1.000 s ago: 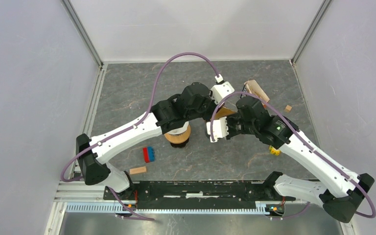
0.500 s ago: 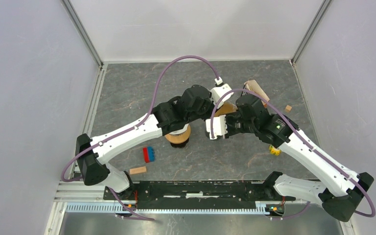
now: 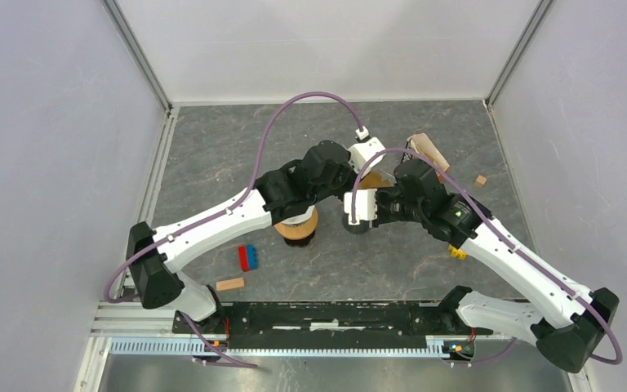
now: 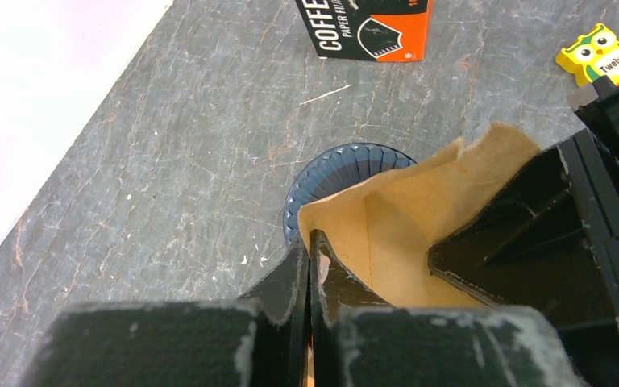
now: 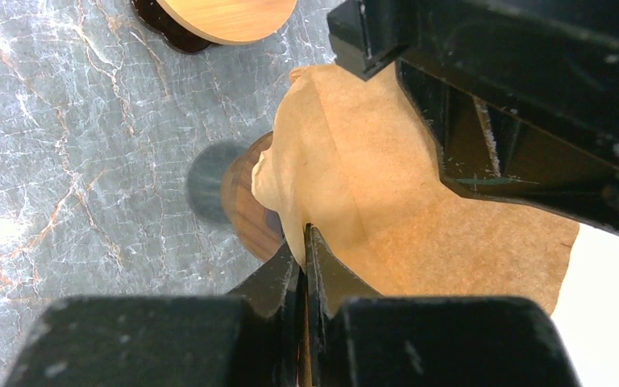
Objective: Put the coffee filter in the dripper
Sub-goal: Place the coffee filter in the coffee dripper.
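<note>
A brown paper coffee filter point(image 4: 419, 218) hangs opened between both grippers. My left gripper point(image 4: 313, 242) is shut on its left edge. My right gripper point(image 5: 305, 238) is shut on the opposite edge of the filter point(image 5: 387, 193). The dark blue ribbed dripper point(image 4: 346, 173) stands on the table right under the filter and is partly covered by it. In the right wrist view the dripper point(image 5: 242, 205) shows behind the filter's left edge. From above, a bit of the filter point(image 3: 374, 181) shows between the two wrists, and the dripper point(image 3: 357, 227) is mostly hidden.
A round wooden-topped stand point(image 3: 296, 227) sits left of the dripper. The coffee filter box point(image 4: 367, 28) lies at the back right, a yellow owl toy point(image 4: 604, 52) to the right. A blue and red brick point(image 3: 248, 257) and a wooden block point(image 3: 229, 284) lie front left.
Both grippers have barely moved, with the filter held between them. Less of the filter shows from above.
</note>
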`<state>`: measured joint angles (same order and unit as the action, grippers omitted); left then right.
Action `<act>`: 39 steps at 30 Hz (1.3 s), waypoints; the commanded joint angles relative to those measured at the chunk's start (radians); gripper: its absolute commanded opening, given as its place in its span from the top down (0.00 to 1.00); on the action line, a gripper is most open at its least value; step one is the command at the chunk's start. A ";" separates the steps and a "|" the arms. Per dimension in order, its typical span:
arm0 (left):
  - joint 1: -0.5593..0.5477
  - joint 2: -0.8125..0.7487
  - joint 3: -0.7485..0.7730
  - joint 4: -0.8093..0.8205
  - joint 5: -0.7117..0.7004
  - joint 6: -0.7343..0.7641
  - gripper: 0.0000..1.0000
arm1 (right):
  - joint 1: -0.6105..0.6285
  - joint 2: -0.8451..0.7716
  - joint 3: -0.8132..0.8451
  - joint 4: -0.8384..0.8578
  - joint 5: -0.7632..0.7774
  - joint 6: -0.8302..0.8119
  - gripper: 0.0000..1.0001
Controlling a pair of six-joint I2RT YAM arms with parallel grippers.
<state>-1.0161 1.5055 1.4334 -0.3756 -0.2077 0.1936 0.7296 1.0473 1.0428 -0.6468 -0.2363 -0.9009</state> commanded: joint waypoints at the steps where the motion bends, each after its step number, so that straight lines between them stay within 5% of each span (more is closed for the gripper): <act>1: 0.009 0.037 0.054 0.018 -0.012 0.038 0.98 | -0.018 0.002 -0.020 0.055 -0.033 0.040 0.91; 10: 0.009 0.071 0.094 -0.028 0.012 0.034 0.98 | -0.053 0.011 -0.035 0.066 -0.081 0.081 0.86; 29: 0.034 0.122 0.111 -0.050 0.030 0.025 0.98 | -0.108 0.014 -0.064 0.059 -0.146 0.068 0.51; 39: 0.049 0.149 0.116 -0.064 0.008 0.043 0.92 | -0.124 0.038 -0.103 0.109 -0.140 0.072 0.48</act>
<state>-0.9768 1.6344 1.5043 -0.4400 -0.1982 0.2035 0.6151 1.0721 0.9565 -0.5835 -0.3656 -0.8330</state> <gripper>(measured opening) 0.070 0.524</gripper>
